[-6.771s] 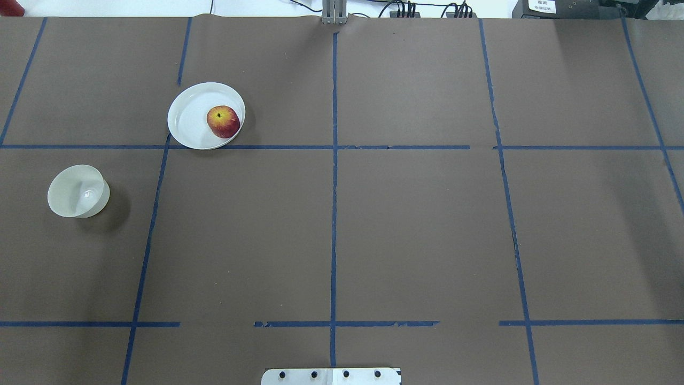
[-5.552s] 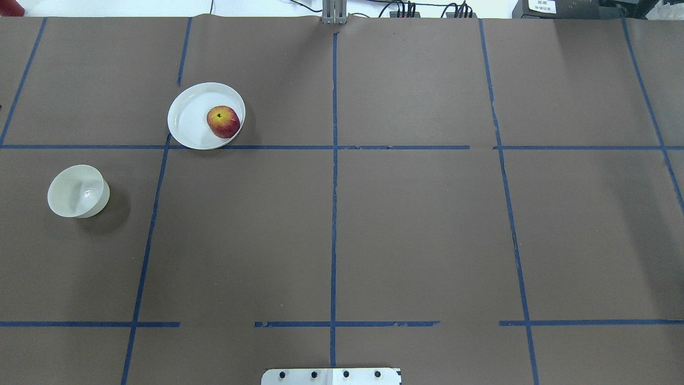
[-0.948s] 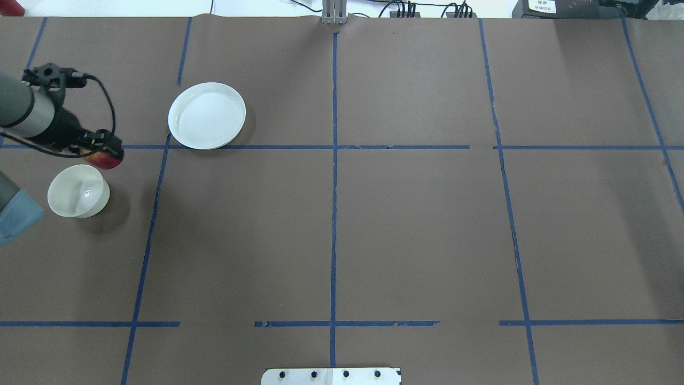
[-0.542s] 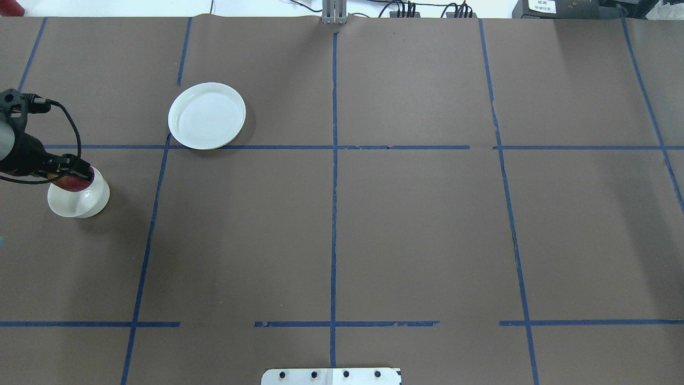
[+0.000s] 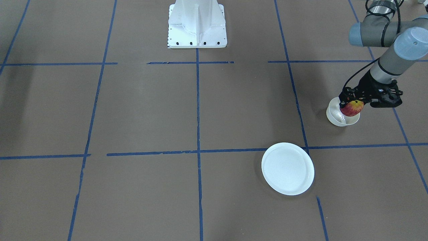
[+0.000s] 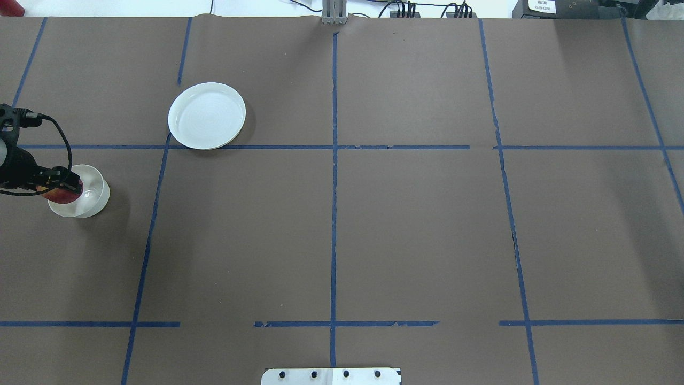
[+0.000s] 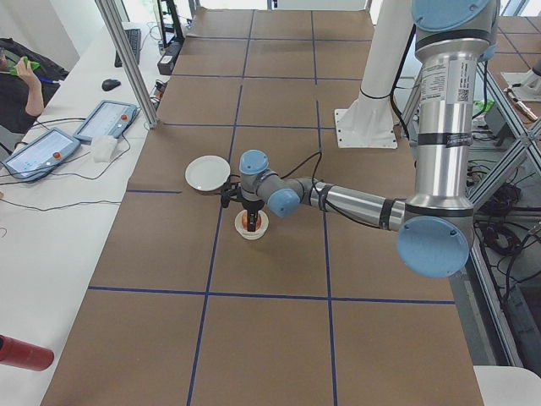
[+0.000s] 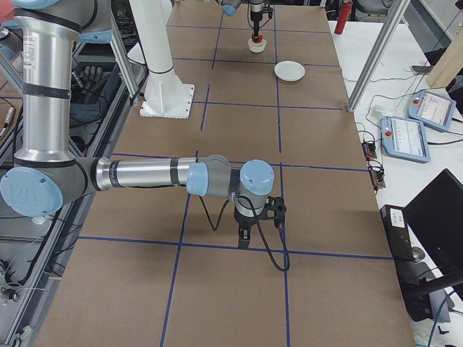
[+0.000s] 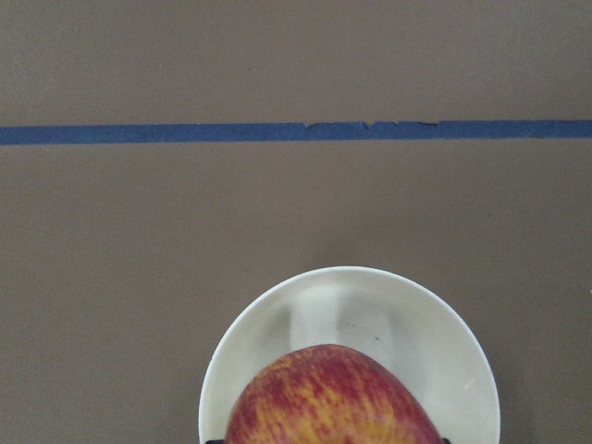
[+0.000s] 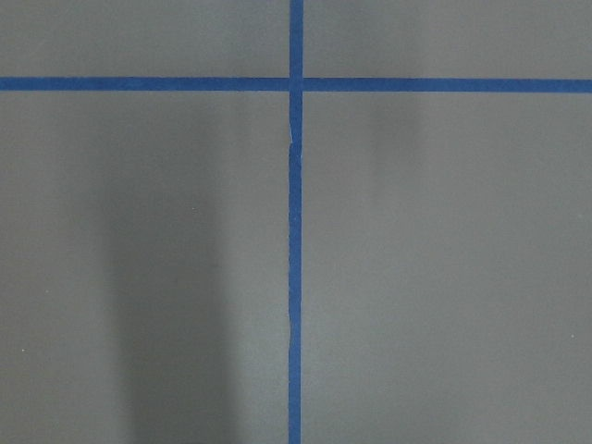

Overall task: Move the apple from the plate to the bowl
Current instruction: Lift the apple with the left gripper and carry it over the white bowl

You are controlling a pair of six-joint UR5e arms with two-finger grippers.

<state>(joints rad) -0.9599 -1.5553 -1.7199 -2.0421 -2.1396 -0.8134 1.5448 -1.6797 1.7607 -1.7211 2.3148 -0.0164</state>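
Note:
My left gripper [image 5: 353,104] is shut on the red and yellow apple [image 5: 351,108] and holds it right above the small off-white bowl [image 5: 335,116]. In the overhead view the apple [image 6: 63,195] overlaps the left part of the bowl [image 6: 95,192], half hidden under the gripper [image 6: 57,188]. The left wrist view shows the apple [image 9: 324,398] over the bowl's rim [image 9: 370,287]. The flat white plate [image 6: 207,115] is bare. My right gripper [image 8: 259,233] shows only in the exterior right view, and I cannot tell whether it is open or shut.
Brown paper with blue tape lines [image 6: 333,214] covers the table. The robot's white base [image 5: 196,23] stands at the robot's side of the table. Tablets and cables [image 7: 51,148] lie on a side bench.
The apple has gone from the plate into my left gripper. Over the last second the gripper carried it from beside the bowl to over it.

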